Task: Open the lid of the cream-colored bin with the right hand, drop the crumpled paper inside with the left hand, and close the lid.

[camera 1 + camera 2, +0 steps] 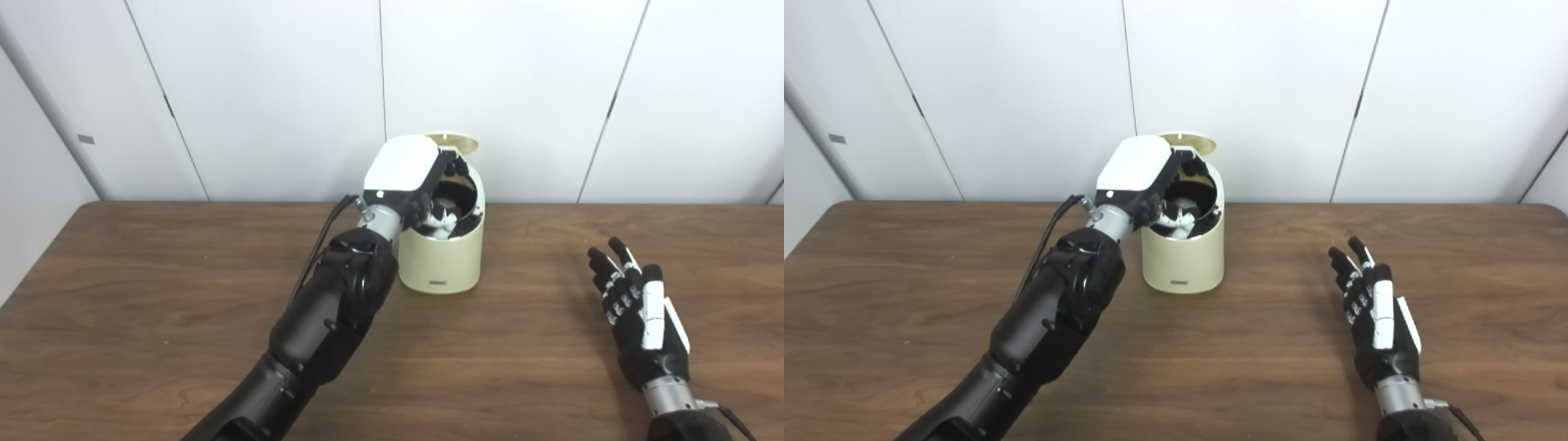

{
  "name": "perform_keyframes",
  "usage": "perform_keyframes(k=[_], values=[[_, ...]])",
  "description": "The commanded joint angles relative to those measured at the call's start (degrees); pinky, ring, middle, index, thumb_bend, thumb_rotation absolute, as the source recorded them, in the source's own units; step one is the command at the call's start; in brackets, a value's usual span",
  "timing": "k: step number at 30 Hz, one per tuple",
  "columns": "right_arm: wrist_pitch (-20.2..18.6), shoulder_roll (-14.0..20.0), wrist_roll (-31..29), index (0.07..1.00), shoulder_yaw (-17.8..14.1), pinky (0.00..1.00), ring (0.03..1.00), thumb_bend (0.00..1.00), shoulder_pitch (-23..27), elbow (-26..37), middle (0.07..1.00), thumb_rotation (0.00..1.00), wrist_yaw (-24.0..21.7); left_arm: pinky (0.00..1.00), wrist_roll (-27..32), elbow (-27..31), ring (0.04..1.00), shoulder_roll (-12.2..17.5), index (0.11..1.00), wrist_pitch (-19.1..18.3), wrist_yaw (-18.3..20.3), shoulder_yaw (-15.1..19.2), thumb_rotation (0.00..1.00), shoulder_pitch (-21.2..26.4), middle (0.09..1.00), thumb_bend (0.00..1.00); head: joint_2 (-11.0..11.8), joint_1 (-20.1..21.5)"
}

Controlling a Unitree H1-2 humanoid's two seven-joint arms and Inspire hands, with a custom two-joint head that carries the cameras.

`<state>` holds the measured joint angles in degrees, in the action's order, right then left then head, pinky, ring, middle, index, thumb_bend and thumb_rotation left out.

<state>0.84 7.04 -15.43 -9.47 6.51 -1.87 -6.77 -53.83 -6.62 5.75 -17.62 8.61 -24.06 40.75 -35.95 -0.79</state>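
Observation:
The cream-colored bin [441, 263] stands at the back middle of the wooden table, its round lid [458, 142] tipped up behind the mouth. My left hand [410, 177] hangs over the open mouth, white back plate up, fingers curled down inside. White crumpled paper [442, 222] shows among those fingers at rim level, partly hidden by them. My right hand [637, 312] lies well to the right of the bin, low over the table, fingers spread and holding nothing.
The table [153, 294] runs wide to both sides, its back edge close to white wall panels [275, 92]. My left forearm [331, 306] crosses the table in front and left of the bin.

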Motion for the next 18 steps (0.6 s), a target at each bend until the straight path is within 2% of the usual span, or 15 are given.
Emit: perform_keyframes(k=[1,8,12,13,14,16,18], values=[[1.3,0.0,-0.2,0.938,0.0,1.0,0.94,0.66,-0.5,0.3,0.879,1.0,-0.3,0.57,-1.4,1.5,0.705,0.7,0.692,-0.9,0.3,0.2,0.0,2.8,0.733,0.9,-0.1,0.0],[0.7,0.2,0.1,0.92,0.2,0.99,0.914,0.66,-0.4,0.8,0.853,1.0,-0.2,0.55,-1.7,1.6,0.693,1.2,0.681,-0.8,1.1,0.4,0.0,2.9,0.732,0.93,-0.6,0.1],[0.7,0.2,0.2,0.905,0.1,0.99,0.912,0.67,-0.3,0.6,0.844,1.0,-0.1,0.56,-0.1,1.8,0.687,0.7,0.652,-1.1,0.9,1.7,0.0,2.7,0.715,0.89,-0.6,0.1],[0.7,0.1,0.3,0.9,0.1,0.99,0.913,0.67,-0.3,0.6,0.84,1.0,-0.1,0.51,0.5,1.7,0.628,0.4,0.556,-0.8,0.3,2.2,0.02,2.7,0.672,0.67,-0.6,0.1],[0.7,0.1,0.3,0.897,0.1,0.99,0.913,0.67,-0.2,0.5,0.837,1.0,-0.1,0.47,1.2,1.6,0.539,0.1,0.513,-0.4,-0.7,2.7,0.01,2.6,0.618,0.58,-0.5,0.0],[0.7,0.1,0.4,0.894,0.1,0.99,0.917,0.67,-0.2,0.5,0.836,1.0,0.0,0.34,2.1,1.7,0.419,-0.3,0.504,0.3,-1.8,3.4,0.0,2.4,0.535,0.49,-0.4,0.0],[0.5,0.1,0.5,0.892,0.1,0.99,0.917,0.67,-0.2,0.7,0.836,1.0,0.1,0.3,2.6,2.0,0.381,-0.5,0.513,0.5,-2.1,3.7,0.0,2.1,0.502,0.47,-0.4,0.0]])
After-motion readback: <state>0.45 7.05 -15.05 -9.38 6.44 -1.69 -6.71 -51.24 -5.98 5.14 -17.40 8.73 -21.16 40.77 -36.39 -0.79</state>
